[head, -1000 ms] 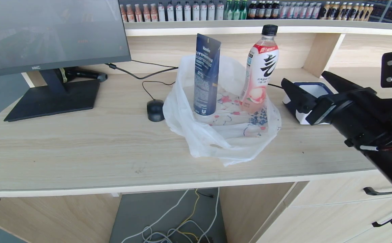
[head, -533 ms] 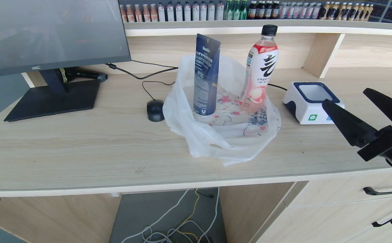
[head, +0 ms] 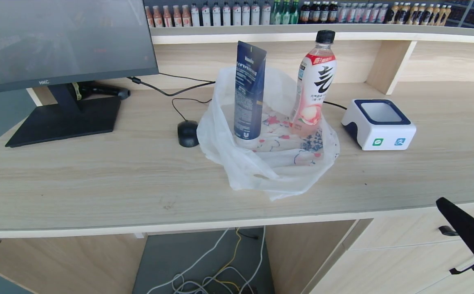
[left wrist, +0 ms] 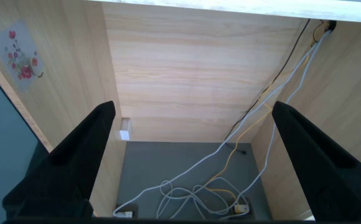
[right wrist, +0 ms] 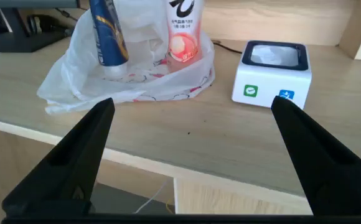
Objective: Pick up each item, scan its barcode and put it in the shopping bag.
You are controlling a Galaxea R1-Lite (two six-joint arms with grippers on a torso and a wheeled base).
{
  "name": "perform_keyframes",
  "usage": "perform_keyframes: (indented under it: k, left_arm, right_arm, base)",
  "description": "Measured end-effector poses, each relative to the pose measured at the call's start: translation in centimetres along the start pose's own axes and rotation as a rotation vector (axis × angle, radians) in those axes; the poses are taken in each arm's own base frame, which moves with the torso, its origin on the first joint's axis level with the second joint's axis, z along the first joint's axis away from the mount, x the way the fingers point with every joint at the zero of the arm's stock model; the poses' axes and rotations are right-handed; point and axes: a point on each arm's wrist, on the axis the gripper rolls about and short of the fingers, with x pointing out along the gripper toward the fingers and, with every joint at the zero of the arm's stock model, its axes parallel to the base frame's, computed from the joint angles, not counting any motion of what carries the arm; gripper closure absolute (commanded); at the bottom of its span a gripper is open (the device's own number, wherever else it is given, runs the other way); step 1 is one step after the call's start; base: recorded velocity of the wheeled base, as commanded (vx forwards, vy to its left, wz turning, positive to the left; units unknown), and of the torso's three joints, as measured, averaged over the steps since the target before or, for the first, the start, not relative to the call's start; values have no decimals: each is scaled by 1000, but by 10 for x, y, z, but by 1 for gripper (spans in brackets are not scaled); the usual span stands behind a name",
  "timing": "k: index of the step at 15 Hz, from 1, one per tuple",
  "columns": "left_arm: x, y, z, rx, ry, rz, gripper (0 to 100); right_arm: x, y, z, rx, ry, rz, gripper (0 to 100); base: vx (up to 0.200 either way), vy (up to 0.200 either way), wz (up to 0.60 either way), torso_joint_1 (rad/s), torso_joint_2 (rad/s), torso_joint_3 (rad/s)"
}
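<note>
The bag point(head: 261, 171) lies open in the middle of the counter point(head: 98, 183), with a tube point(head: 250, 92) and a bottle point(head: 314, 85) standing upright in it. The scanner point(head: 378, 124) sits just to its right. The right gripper point(head: 461, 188), at the near right edge, is spread wide and empty. The left gripper point(left wrist: 193, 112), below the counter, is the same.
</note>
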Motion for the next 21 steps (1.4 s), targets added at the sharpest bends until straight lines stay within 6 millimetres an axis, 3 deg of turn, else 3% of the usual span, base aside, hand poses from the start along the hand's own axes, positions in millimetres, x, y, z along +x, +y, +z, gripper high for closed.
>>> perform_keyframes:
  k: [6, 13, 16, 21]
  left_arm:
    - [0, 0, 0, 0, 0, 0, 0]
    - [0, 0, 0, 0, 0, 0, 0]
    - [0, 0, 0, 0, 0, 0, 0]
    - [0, 0, 0, 0, 0, 0, 0]
  right_arm:
    - [-56, 0, -29, -7, 282, 58, 0]
    - [-119, -2, -60, -14, 386, 94, 0]
    - [-128, -3, -61, -19, 325, 18, 0]
    - [-128, 0, -60, -31, 348, -307, 0]
  base:
    - [0, 0, 0, 0, 0, 0]
    - [0, 0, 0, 0, 0, 0]
    - [0, 0, 0, 0, 0, 0]
    - [0, 0, 0, 0, 0, 0]
